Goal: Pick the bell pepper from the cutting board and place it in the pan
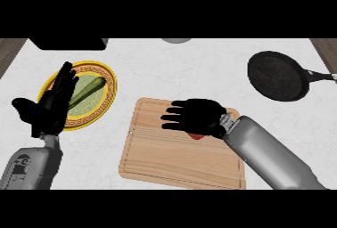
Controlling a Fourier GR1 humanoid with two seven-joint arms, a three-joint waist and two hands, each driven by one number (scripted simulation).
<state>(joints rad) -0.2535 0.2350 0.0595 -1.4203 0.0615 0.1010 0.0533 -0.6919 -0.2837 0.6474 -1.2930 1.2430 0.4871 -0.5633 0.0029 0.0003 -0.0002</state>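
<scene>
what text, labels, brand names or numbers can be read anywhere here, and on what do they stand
None: no words, labels, brands or numbers can be read in the head view.
The yellow plate bears only a decorative border pattern, not lettering.
The cutting board, the black pan, the counter and both forearms show no markings.

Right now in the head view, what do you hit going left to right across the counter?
Left hand, open and resting → yellow plate holding a green vegetable → cutting board → right hand curled over the red bell pepper → black pan.
</scene>
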